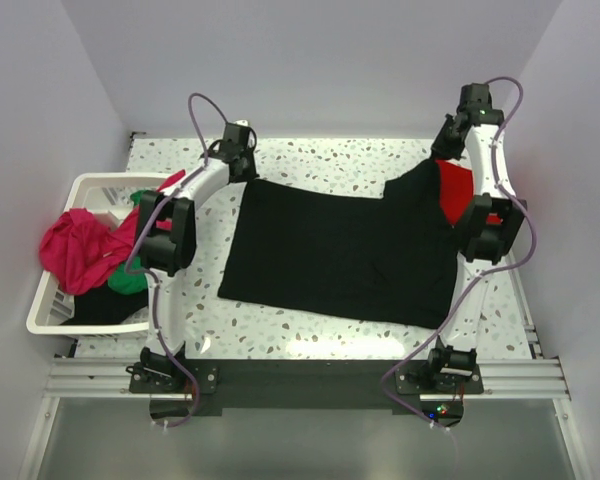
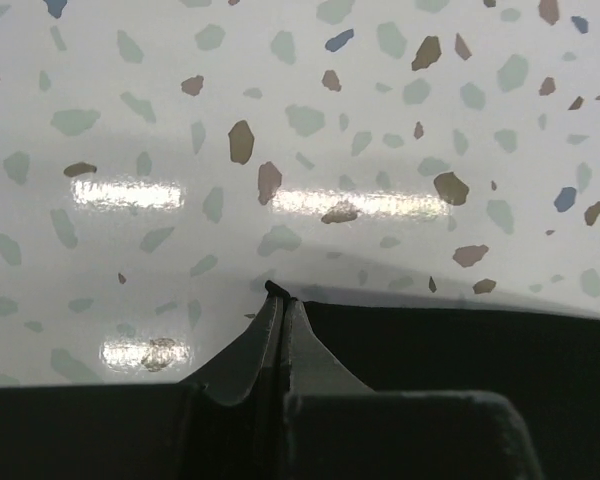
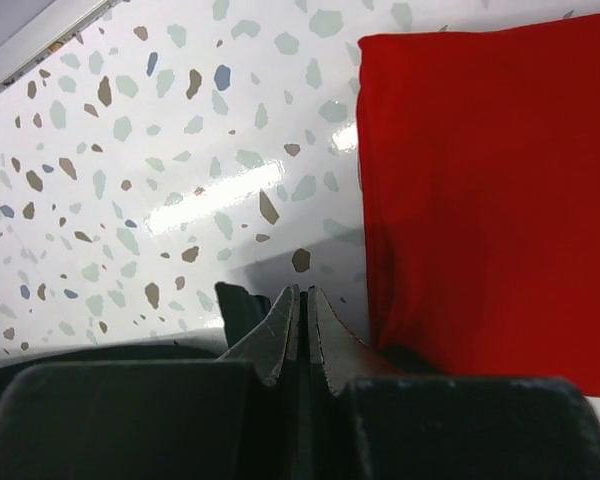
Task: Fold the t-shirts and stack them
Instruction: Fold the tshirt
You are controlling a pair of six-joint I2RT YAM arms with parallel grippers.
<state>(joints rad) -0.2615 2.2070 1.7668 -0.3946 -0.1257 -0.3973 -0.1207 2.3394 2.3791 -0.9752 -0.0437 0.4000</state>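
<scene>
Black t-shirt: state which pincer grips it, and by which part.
Both pincers are shut on the black t-shirt: the left pincer pinches its far left corner, the right pincer its far right edge, beside the red t-shirt.

Before you, the large shirt [image 1: 340,250] lies across the table's [image 1: 360,155] middle, a folded shirt [image 1: 458,192] at its far right corner, a basket [image 1: 90,190] holding bunched shirts [image 1: 80,250] at left.
</scene>
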